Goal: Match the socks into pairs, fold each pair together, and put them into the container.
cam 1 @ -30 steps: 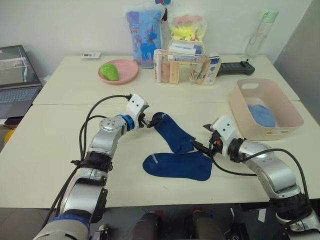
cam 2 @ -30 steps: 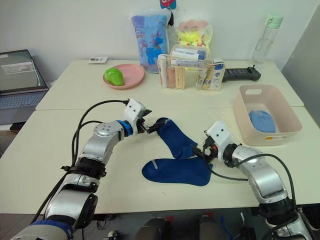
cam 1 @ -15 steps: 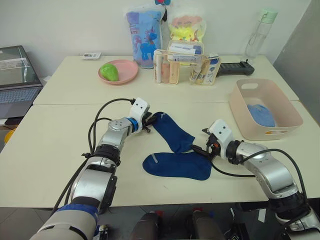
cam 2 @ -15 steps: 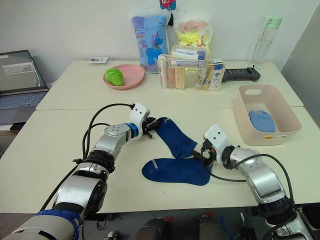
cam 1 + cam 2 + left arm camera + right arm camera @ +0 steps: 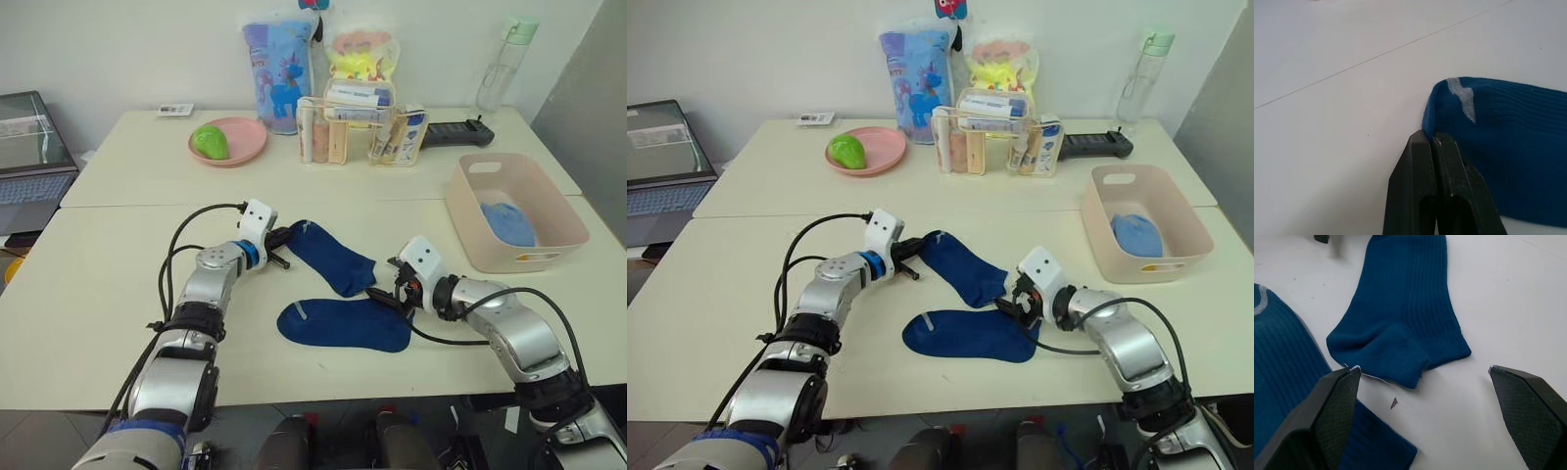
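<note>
On the near table [image 5: 88, 294], two navy socks lie side by side between the robot's arms. The upper navy sock [image 5: 328, 257] runs diagonally; the lower navy sock [image 5: 345, 325] lies flat along the table's front, the two almost touching near the right gripper [image 5: 384, 295]. The left gripper [image 5: 277, 248] sits at the toe end of the upper sock; the left wrist view shows its fingers [image 5: 1437, 196] pressed together, their tips at the toe's edge beside a pale grey mark, though whether fabric is caught between them cannot be told. The right wrist view shows what the head camera blurs: the right gripper's fingers [image 5: 1332, 416] spread wide apart, one over the lower sock, with the upper sock's cuff end lying between them on the table. To the right, the pale pink container [image 5: 470, 240] holds a folded light blue pair [image 5: 507, 222]. On the far table stand a pink plate [image 5: 245, 137] with a green object [image 5: 209, 141], a clear organiser [image 5: 358, 132] and a bottle [image 5: 498, 67]. A laptop [image 5: 24, 157] sits at the far left.
</note>
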